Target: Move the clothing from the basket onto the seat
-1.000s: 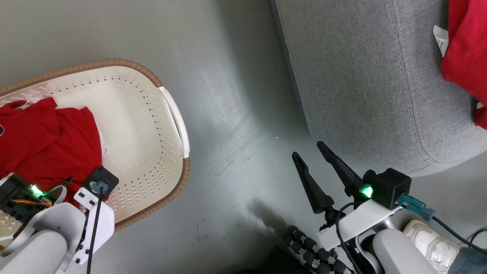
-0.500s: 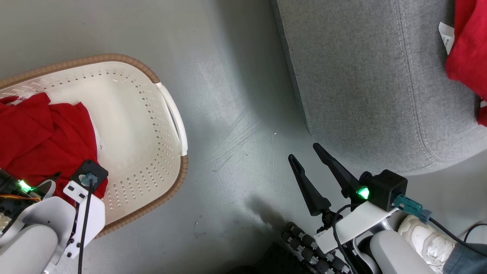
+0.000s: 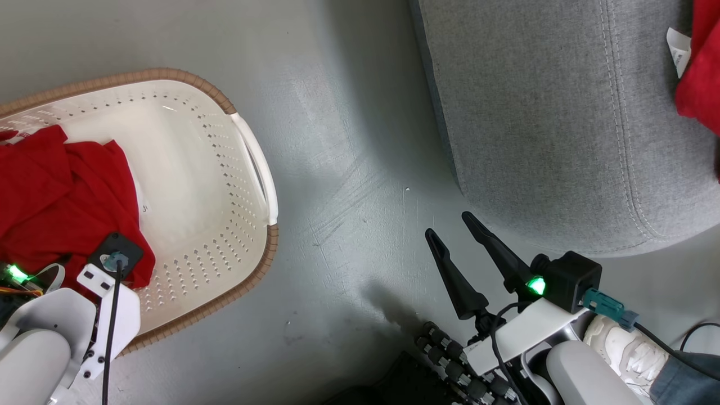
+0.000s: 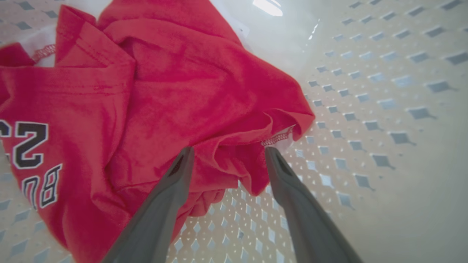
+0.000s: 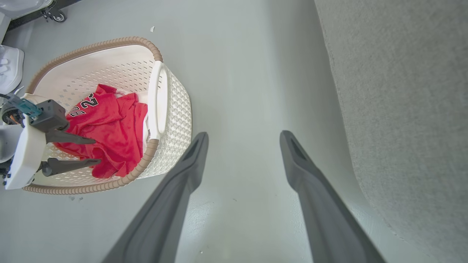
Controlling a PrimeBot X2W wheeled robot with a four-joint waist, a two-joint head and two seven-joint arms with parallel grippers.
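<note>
The left tool (image 4: 229, 151) is down inside the basket (image 3: 225, 169), its fingers spread wide with nothing between them. Right at its tips lies the clothing (image 4: 164, 91), a crumpled red heap with dark, white-edged numerals. A fold with a stitched hem sits just ahead of the gap between the fingers; whether they touch the cloth I cannot tell. Beyond the heap and to the tool's right is the bare perforated wall of the basket, and its brown rim rises around the tool, with the white handle away at one end.

The right tool (image 3: 448, 224) hangs above the grey floor (image 3: 349, 169), fingers likewise spread and holding nothing. Close behind it are a dark wheel (image 3: 450, 360) with small rollers and, beside the arm, a person's white shoe (image 3: 624, 351). Just ahead of its tips, to its right, the rounded corner of the seat (image 3: 551, 112) bulges out. Open floor lies between this tool and the basket, which is well off to its left. Farther along the seat more red clothing lies on the cushion, with a white tag (image 3: 678, 48) at its edge.
</note>
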